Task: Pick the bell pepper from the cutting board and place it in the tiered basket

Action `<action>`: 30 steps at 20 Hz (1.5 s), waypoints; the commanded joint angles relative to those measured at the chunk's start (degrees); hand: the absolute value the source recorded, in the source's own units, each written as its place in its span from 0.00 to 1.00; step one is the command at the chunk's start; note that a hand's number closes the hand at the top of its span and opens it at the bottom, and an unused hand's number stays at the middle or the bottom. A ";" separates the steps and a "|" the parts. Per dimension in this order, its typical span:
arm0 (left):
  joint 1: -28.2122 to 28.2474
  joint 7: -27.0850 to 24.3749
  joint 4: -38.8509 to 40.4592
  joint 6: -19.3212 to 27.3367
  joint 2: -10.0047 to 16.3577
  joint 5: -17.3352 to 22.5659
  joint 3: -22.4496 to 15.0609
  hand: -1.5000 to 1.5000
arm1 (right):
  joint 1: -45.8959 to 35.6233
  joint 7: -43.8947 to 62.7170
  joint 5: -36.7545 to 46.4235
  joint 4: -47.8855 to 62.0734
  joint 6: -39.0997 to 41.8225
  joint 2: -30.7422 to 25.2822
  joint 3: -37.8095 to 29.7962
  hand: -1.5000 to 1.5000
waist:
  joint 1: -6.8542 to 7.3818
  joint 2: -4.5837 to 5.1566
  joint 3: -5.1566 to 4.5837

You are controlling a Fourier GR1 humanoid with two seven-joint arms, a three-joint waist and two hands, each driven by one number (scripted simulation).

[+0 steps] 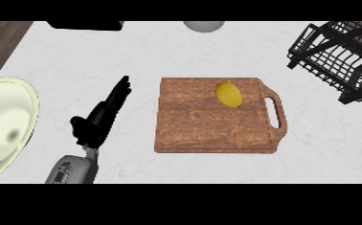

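bell pepper (228,95) on cutting board (198,123) | left hand (99,118) outstretched beside it

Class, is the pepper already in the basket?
No, the yellow pepper lies on the cutting board, well apart from the basket.

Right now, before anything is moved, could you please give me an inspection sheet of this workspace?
Surface: pale counter, with a wooden cutting board lying at its middle, handle to the right.
Job's things: yellow bell pepper on the board's far right part, untouched; black wire tiered basket at the far right corner, apart from the board.
Clutter: dark object at the far left and grey round object at the far edge, both cut off.
Hands: left hand open, fingers straight, left of the board, holding nothing; right hand not in view.
Cables: nothing seen.
Surroundings: pale round dish at the left edge.
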 commanded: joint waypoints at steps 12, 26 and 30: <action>0.15 -1.02 1.57 0.07 -0.35 -0.52 1.16 0.50 | -5.19 10.71 -11.81 8.76 -1.99 3.03 -12.35 0.00 | -0.90 -0.23 -0.02; 1.11 -0.82 -0.26 0.01 -0.26 0.01 2.10 0.50 | 4.03 1.75 -9.04 2.16 -26.06 -10.70 -14.50 0.00 | -2.27 -0.50 0.03; 2.71 0.77 -1.93 0.45 -0.01 -0.02 2.27 0.50 | 8.35 -2.99 -15.65 -0.37 -21.70 -15.78 -20.85 0.00 | -3.14 -0.99 0.02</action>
